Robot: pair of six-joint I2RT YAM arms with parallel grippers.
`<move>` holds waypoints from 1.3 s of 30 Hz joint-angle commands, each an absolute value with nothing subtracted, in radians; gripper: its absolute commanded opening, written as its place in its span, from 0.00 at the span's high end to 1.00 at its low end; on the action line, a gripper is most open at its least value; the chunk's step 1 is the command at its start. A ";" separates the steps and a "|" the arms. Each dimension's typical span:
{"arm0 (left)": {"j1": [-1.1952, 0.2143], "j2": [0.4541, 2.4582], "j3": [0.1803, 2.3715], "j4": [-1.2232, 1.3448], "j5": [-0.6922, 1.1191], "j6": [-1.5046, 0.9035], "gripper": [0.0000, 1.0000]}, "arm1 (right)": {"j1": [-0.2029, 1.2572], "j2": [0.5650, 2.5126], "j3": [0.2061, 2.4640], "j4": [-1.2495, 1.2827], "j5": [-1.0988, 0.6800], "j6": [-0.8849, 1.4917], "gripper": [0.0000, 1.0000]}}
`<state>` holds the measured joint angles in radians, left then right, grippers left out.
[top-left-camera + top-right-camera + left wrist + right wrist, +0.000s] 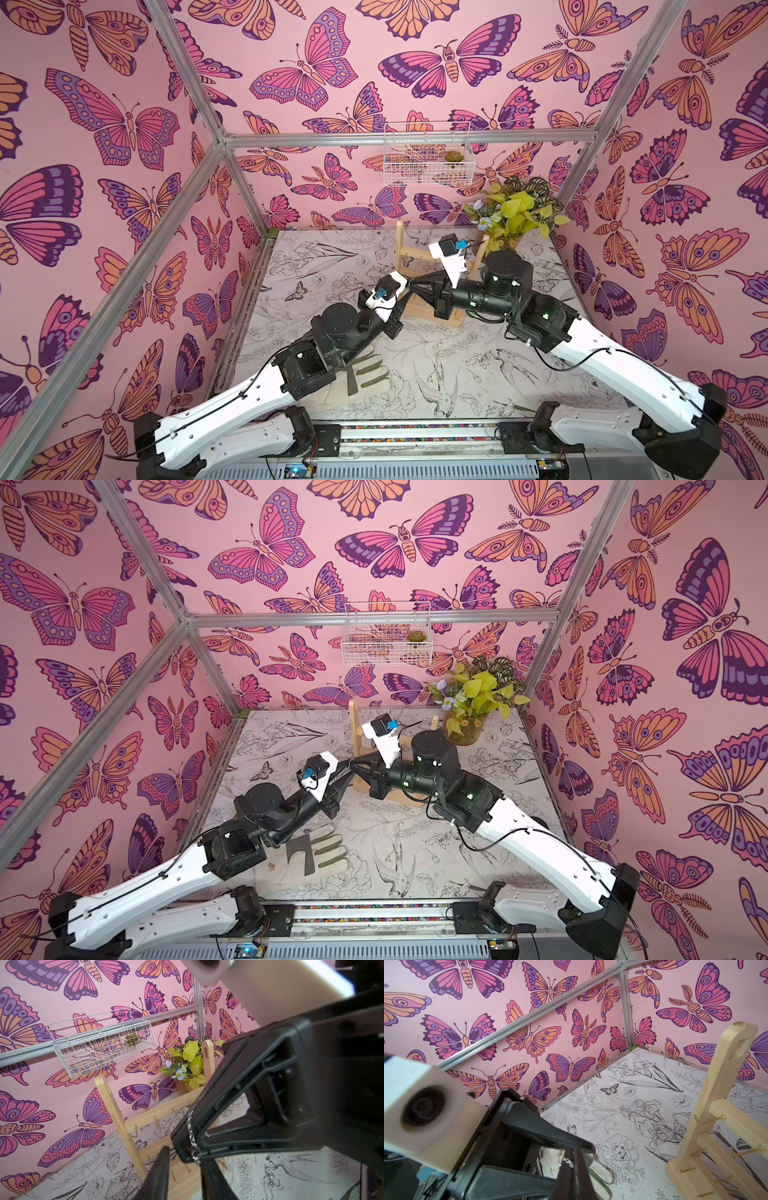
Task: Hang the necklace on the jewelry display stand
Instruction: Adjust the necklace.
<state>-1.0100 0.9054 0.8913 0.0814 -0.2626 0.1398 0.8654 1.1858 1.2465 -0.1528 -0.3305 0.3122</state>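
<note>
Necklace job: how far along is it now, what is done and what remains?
Done: the necklace is gripped, pinched in the shut right gripper close to the jewelry display stand. In hand: the left gripper, jaws apart, sits at the same chain, tip to tip. Left: every hook in view looks bare, so the chain must be looped over one and released.

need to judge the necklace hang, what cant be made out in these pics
- necklace: left wrist view shows one short stretch of chain; the right gripper hides the rest. Too small in both top views.
- jewelry display stand: right arm hides its lower crossbars in both top views.
</note>
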 commanded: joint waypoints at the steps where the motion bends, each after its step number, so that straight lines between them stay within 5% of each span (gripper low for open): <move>1: -1.005 0.905 0.914 0.107 -0.282 0.129 0.77 | 0.874 1.183 1.275 -0.181 -0.301 0.290 1.00; 16: -1.005 0.963 0.901 0.159 -0.405 0.128 0.74 | 0.881 1.183 1.263 -0.120 -0.365 0.390 1.00; 26: -1.005 0.965 0.873 0.189 -0.516 0.186 0.99 | 0.881 1.145 1.257 -0.186 -0.294 0.377 1.00; 39: -1.008 0.959 0.924 0.175 -0.563 0.279 1.00 | 0.890 1.156 1.270 -0.264 -0.256 0.263 1.00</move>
<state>-1.0153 0.9630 0.8913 0.1719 -0.4839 0.2352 0.8810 1.1687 1.2472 -0.2169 -0.2764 0.3187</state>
